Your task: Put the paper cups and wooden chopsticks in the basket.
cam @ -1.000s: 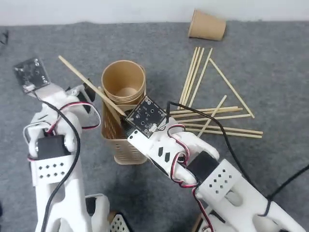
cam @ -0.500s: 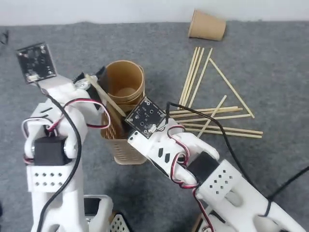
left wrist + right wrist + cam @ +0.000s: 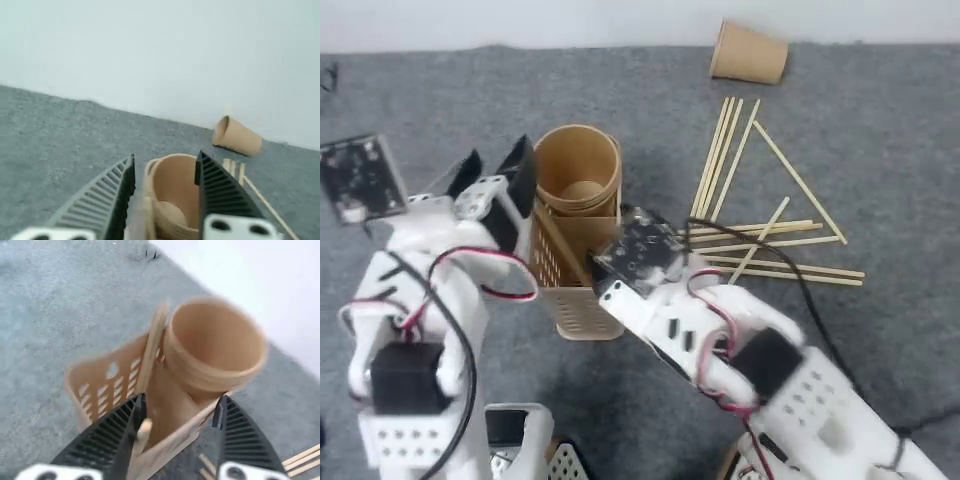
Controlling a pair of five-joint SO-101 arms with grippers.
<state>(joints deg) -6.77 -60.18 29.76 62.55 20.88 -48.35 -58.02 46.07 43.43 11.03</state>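
A tan slotted basket (image 3: 582,300) stands mid-table with a stack of paper cups (image 3: 578,168) upright inside it. One wooden chopstick (image 3: 560,245) leans inside the basket beside the cups. My left gripper (image 3: 495,172) is open just left of the cup stack, and the stack (image 3: 172,197) shows between its fingers. My right gripper (image 3: 180,440) is open over the near side of the basket (image 3: 100,375), with the chopstick (image 3: 152,347) next to one finger. Another paper cup (image 3: 748,52) lies on its side at the back. Several chopsticks (image 3: 760,235) lie scattered to the right.
A grey carpeted surface (image 3: 880,150) runs back to a white wall (image 3: 160,50). The right arm's body (image 3: 760,360) stretches across the front right, close to the loose chopsticks. Open carpet lies left of and behind the basket.
The long chopstick that stuck out to the upper left over the basket now lies down inside it. My right gripper has let it go and opened. The right arm shifted slightly right.
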